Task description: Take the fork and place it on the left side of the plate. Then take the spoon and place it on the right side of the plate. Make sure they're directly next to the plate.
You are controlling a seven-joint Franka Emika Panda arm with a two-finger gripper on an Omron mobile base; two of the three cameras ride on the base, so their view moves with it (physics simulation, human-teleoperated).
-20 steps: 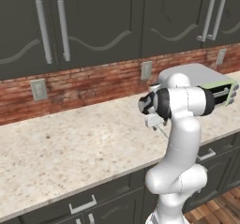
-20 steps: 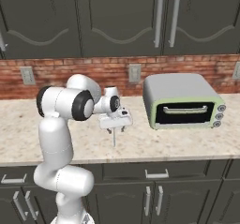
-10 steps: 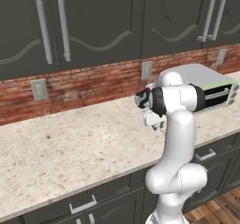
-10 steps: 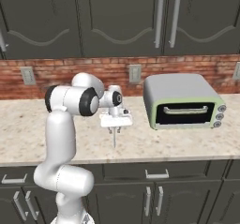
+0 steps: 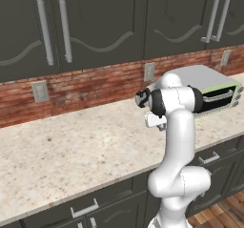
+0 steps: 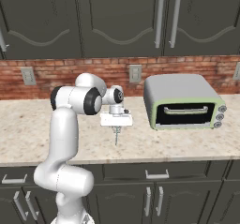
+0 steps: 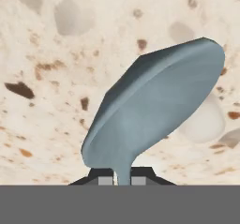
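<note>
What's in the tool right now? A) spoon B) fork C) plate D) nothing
A: in the hand view the tool is shut on the thin handle of the pale blue spoon, whose oval bowl hangs over the speckled counter.

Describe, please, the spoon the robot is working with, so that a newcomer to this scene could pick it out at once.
Start at the speckled stone counter below the brick wall, left of the toaster oven. The white arm's gripper hangs above the counter there, shut on the spoon, which lies roughly level in its fingers. It is slim, pale blue-grey, with an oval bowl and a thin handle, the one small utensil among much bigger things.
</note>
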